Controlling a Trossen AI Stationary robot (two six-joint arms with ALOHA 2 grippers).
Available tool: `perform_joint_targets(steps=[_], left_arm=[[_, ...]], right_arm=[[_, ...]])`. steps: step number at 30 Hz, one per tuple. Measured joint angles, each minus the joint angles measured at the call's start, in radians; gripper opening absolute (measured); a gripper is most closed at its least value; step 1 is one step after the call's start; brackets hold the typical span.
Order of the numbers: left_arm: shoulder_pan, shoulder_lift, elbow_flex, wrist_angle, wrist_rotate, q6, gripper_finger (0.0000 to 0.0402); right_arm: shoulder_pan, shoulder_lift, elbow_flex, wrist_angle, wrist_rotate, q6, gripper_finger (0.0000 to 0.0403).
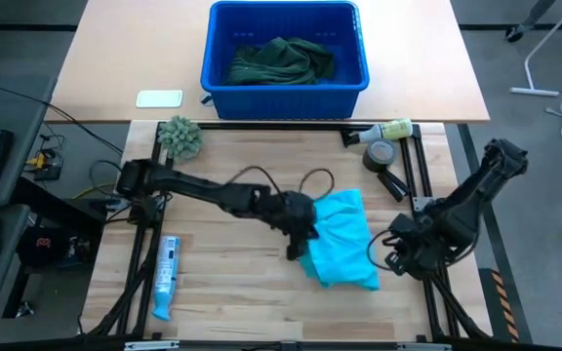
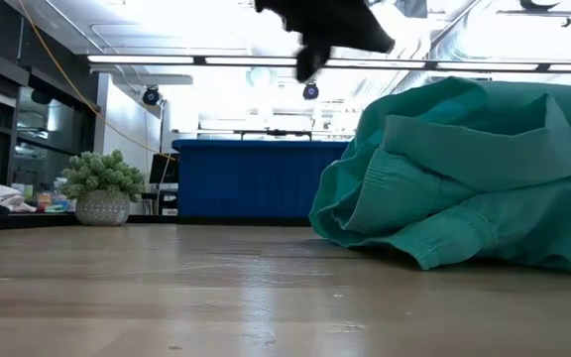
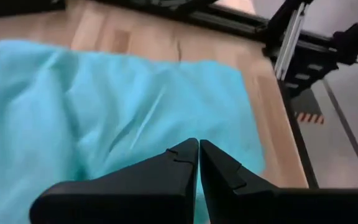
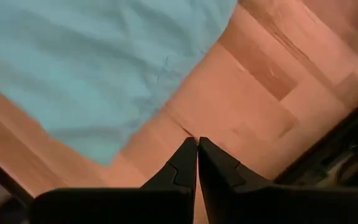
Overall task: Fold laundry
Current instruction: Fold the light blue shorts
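Turquoise shirt (image 1: pixel 342 239) lay crumpled on table (image 1: pixel 232 292), on near side of blue bin (image 1: pixel 283 86), well apart from it. Dark green garment (image 1: pixel 281 60) sat inside bin. Left gripper (image 1: pixel 297 249) hung above shirt's left edge, fingers (image 3: pixel 166 174) pressed together, nothing pinched. Right gripper (image 1: pixel 390 246) hovered just off shirt's right edge, over bare wood, fingers (image 4: pixel 182 165) pressed together, empty. Potted plant (image 1: pixel 180 136) sat well left of shirt, near bin's left corner. Tape roll (image 1: pixel 380 154) and bottle (image 1: pixel 388 130) lay between bin and shirt's right side.
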Motion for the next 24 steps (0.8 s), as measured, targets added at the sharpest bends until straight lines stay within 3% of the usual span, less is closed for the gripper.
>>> perform_joint_targets(steps=[8,13,16,24], left_arm=[[-0.006,0.220,0.149,0.163,-0.021,-0.078,0.0000],[-0.005,0.332,0.235,0.117,-0.069,-0.069,0.0000],[-0.001,0.369,0.259,0.024,-0.061,-0.062,0.0000],[0.038,0.373,0.243,-0.501,-0.153,0.051,0.0000]], right_arm=[[0.086,-0.081,0.000,0.018,0.168,0.232,0.0000],[0.080,-0.092,0.000,0.014,0.185,0.265,0.0000],[0.074,-0.092,0.000,0.018,0.208,0.304,0.0000],[0.074,-0.091,0.000,0.033,0.334,0.358,0.0000]])
